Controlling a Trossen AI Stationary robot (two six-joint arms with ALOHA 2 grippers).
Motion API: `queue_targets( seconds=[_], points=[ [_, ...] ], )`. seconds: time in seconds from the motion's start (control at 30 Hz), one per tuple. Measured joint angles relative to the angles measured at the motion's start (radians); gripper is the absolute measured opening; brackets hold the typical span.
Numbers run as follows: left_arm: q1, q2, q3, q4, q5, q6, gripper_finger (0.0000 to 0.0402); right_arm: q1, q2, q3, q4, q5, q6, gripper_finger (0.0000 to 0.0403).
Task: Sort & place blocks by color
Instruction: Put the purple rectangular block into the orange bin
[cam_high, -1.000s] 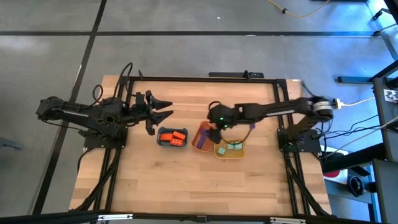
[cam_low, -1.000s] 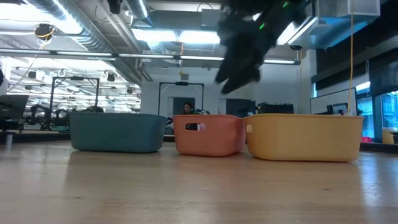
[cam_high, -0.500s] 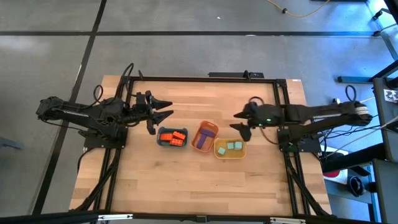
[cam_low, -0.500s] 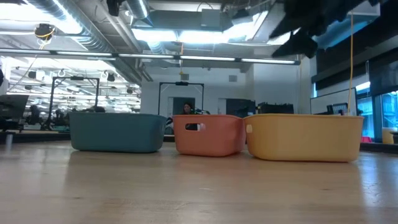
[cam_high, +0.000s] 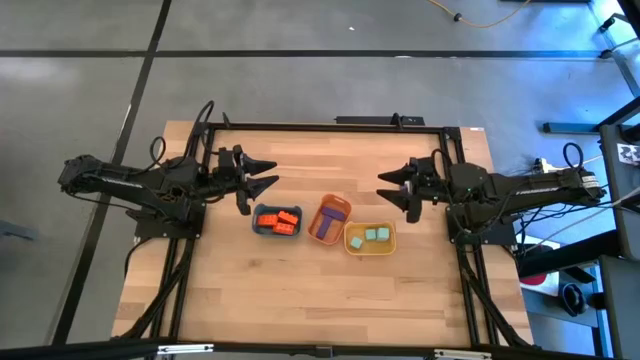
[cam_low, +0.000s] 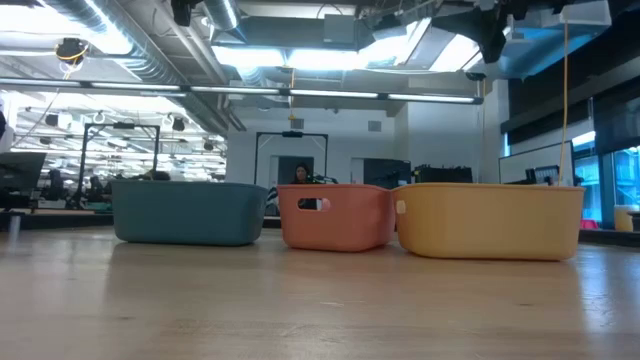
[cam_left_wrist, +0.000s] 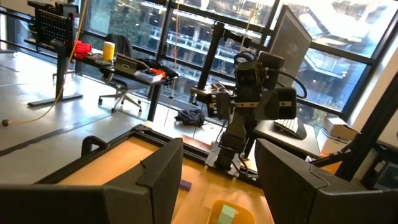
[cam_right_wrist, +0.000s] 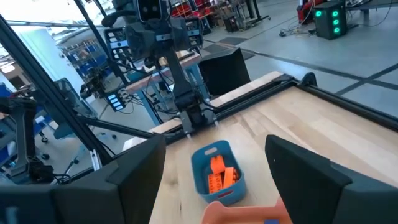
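We see orange-red blocks (cam_high: 279, 219), purple blocks (cam_high: 330, 217) and mint blocks (cam_high: 375, 236) sorted into trays; left gripper (cam_high: 268, 173) and right gripper (cam_high: 388, 186) hover open, empty; sorting looks unfinished, a purple block left to pick

Open left hand (cam_left_wrist: 217, 180) faces the right arm (cam_left_wrist: 255, 102).

Grey concrete floor (cam_high: 300, 80) surrounds the wooden table (cam_high: 300, 290). Tall windows (cam_left_wrist: 155, 37), desks and an office chair (cam_left_wrist: 121, 87) stand beyond, under bright ceiling lights (cam_low: 290, 60).
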Motion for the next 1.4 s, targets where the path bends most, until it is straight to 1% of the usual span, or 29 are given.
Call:
queue_targets(
  seconds=[0.37, 0.4, 0.47, 0.5, 0.53, 0.63, 0.7, 0.77, 0.83, 0.87, 0.93, 1.0, 1.13, 1.2, 1.4],
  points=[
    [0.0, 0.0, 0.0, 0.0, 0.0, 0.0, 0.0192, 0.0, 0.001, 0.001, 0.001, 0.008, 0.015, 0.0279],
    [0.0, 0.0, 0.0, 0.001, 0.0, 0.0, 0.0192, 0.0, 0.001, 0.001, 0.0, 0.019, 0.045, 0.0279],
    [0.0, 0.0, 0.0, 0.005, 0.0, -0.002, 0.0192, -0.004, 0.015, 0.01, -0.022, 0.095, 0.129, 0.0279],
    [0.0, 0.0, 0.0, 0.006, 0.0, -0.013, 0.0192, -0.015, 0.027, 0.028, -0.074, 0.133, 0.175, 0.0278],
    [0.0, 0.0, 0.0, 0.006, 0.0, -0.026, 0.0192, -0.036, 0.046, 0.063, -0.169, 0.163, 0.216, 0.0277],
    [0.0, 0.0, 0.0, 0.006, 0.0, -0.052, 0.0192, -0.139, 0.143, 0.203, -0.549, 0.179, 0.331, 0.0274],
    [0.0, 0.0, 0.0, 0.006, 0.0, -0.052, 0.0192, -0.227, 0.228, 0.282, -0.795, 0.151, 0.387, 0.0274],
    [0.0, 0.0, 0.0, 0.006, 0.0, -0.052, 0.0192, -0.312, 0.312, 0.326, -0.976, 0.11, 0.389, 0.0273],
    [0.0, 0.0, 0.0, 0.006, 0.0, -0.05, 0.0192, -0.382, 0.384, 0.331, -1.091, 0.076, 0.383, 0.0273],
    [0.0, 0.0, 0.0, 0.006, 0.0, -0.048, 0.0192, -0.41, 0.417, 0.32, -1.116, 0.064, 0.379, 0.0273],
    [0.0, 0.0, 0.0, 0.006, 0.0, -0.048, 0.0192, -0.45, 0.467, 0.284, -1.13, 0.044, 0.377, 0.0273],
    [0.0, 0.0, 0.0, 0.006, 0.0, -0.047, 0.0192, -0.472, 0.503, 0.238, -1.103, 0.014, 0.384, 0.0273],
    [0.0, 0.0, 0.0, 0.006, 0.0, -0.045, 0.0192, -0.484, 0.536, 0.13, -0.948, -0.066, 0.419, 0.0273],
    [0.0, 0.0, 0.0, 0.006, 0.0, -0.045, 0.0192, -0.484, 0.543, 0.082, -0.887, -0.076, 0.448, 0.0273],
    [0.0, 0.0, 0.0, 0.006, 0.0, -0.045, 0.0192, -0.484, 0.55, -0.012, -0.789, -0.076, 0.537, 0.0273]
  ],
)
